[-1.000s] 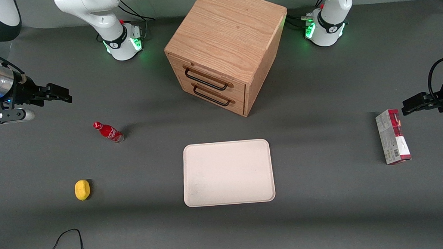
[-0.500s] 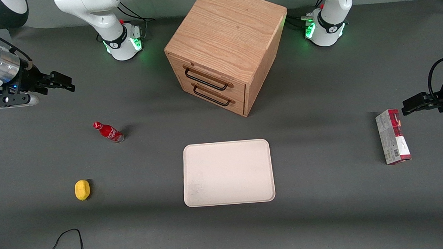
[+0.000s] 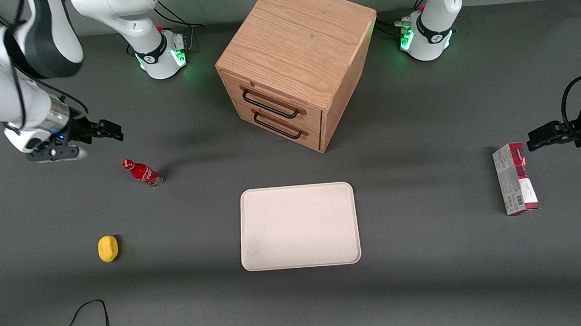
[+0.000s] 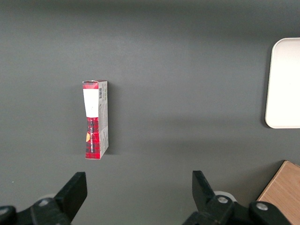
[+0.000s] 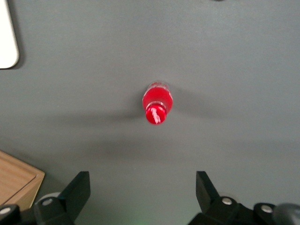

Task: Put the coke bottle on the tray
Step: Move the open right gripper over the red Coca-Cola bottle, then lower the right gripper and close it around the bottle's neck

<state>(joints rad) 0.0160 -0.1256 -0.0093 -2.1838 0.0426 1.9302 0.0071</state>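
The right arm's black two-finger gripper (image 3: 114,130) hung wide open and empty above the upright small red coke bottle (image 3: 142,173), apart from the cream-white rectangular tray (image 3: 300,226).

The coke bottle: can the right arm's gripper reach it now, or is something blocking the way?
Probably yes. The gripper is open, above the table, nearer to the front camera than the coke bottle. The bottle stands alone on the table; the lemon and tray lie well apart.
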